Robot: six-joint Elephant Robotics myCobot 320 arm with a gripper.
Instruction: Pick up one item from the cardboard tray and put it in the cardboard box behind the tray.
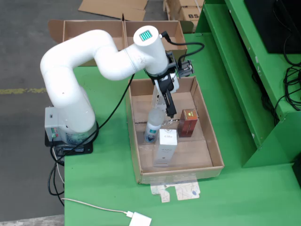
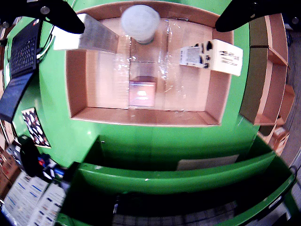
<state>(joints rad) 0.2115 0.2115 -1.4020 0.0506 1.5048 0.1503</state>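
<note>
Here, on the green tabletop [image 1: 244, 188], a shallow brown cardboard tray [image 1: 214, 155], open at the top. Inside that tray, in the fixed view: a dark red upright carton [image 1: 187, 122] toward the right wall, a white plastic bottle with a pale cap [image 1: 153, 125] left of it and nearer the tray's middle, and a tall white rectangular carton [image 1: 165, 147] just in front of the bottle, toward the tray's near wall. Bottle and white carton very close, contact not clear.

Behind the tray's far wall, a larger brown cardboard box [image 1: 80, 29] with a centre divider, flaps folded outward.

Left of the tray, at the table's edge, the white myCobot arm [image 1: 70, 70] on its grey base, elbow bent, wrist reaching over the tray's far half. Below the wrist, the black gripper [image 1: 168, 109] pointing down into the tray, hanging above the gap between bottle and red carton.

From the wrist view, looking straight down: two black fingers [image 2: 61, 14] spread wide at the upper corners, nothing between them, nothing grasped. Same tray [image 2: 141, 117] below, with the bottle's [image 2: 140, 22] round cap at top centre, the red carton's [image 2: 142, 92] square top at the middle, the white carton [image 2: 211, 55] leaning at the upper left.

Front of the tray, scraps of torn printed cardboard [image 1: 178, 190] on the tabletop, and a white plug with cable [image 1: 139, 219] near the table's front edge.
</note>
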